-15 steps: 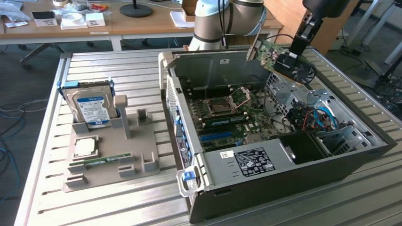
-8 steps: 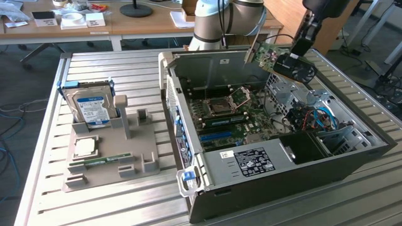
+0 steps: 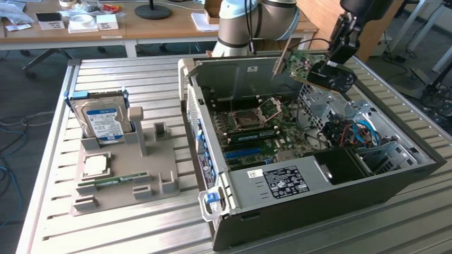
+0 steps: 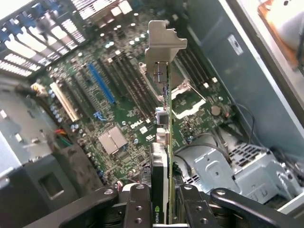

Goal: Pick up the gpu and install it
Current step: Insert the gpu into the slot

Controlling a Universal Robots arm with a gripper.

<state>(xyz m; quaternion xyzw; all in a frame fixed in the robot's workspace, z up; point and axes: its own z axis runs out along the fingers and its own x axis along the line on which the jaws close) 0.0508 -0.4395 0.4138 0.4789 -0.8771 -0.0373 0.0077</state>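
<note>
My gripper [image 3: 326,67] is shut on the gpu [image 3: 302,63] and holds it in the air over the back of the open computer case [image 3: 282,190]. The card's green board and silver bracket [image 3: 280,62] point toward the exterior view's left. In the wrist view the gpu [image 4: 164,137] is seen edge-on between my black fingers [image 4: 137,204], with its bracket [image 4: 164,42] at the far end of the card. It hangs above the green motherboard [image 4: 118,95], clear of the blue slot [image 4: 100,83] and the CPU socket [image 4: 190,97].
A grey fixture [image 3: 124,185] on the slatted metal table [image 3: 127,79] holds a silver hard drive with a blue label [image 3: 102,120], a CPU [image 3: 97,165] and a green RAM stick [image 3: 113,181]. Drive cages and blue cables [image 3: 363,132] crowd the case's right side.
</note>
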